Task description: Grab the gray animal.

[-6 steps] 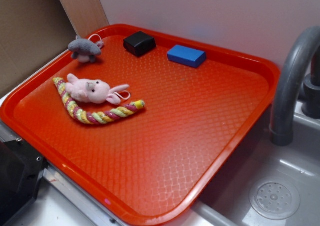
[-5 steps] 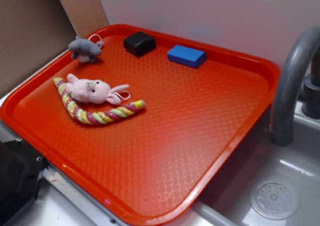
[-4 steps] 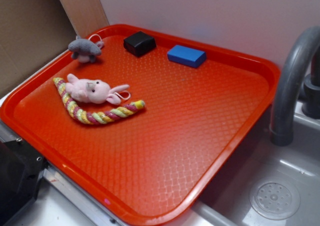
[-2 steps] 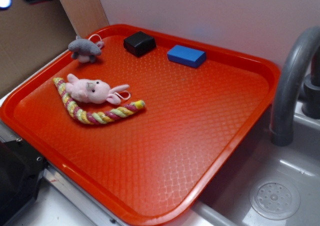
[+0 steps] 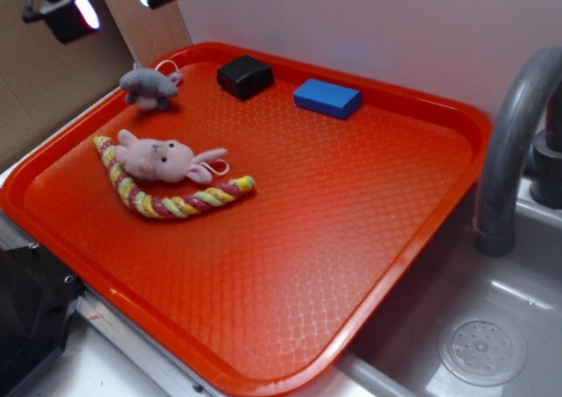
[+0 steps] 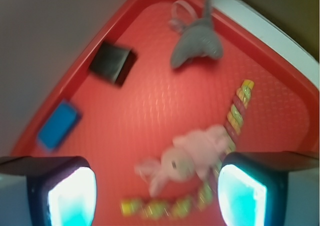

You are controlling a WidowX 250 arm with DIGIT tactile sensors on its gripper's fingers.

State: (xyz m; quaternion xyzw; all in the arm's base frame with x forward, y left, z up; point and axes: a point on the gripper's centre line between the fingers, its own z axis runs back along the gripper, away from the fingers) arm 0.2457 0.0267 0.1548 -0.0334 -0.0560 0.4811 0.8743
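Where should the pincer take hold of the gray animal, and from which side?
Probably the rounded middle of the gray animal, from above. It lies low on the tray near the rim, so a side approach looks cramped. Avoid its thin loop.

My wrist view is motion-blurred and soft throughout; my gripper's (image 6: 155,196) pads (image 6: 72,196) glow cyan. The exterior view is sharp, evenly lit, with glare on the tray (image 5: 290,327).

A pale wall (image 5: 395,28) backs the scene; a grey faucet (image 5: 514,142) arches over a sink (image 5: 492,327) at right.
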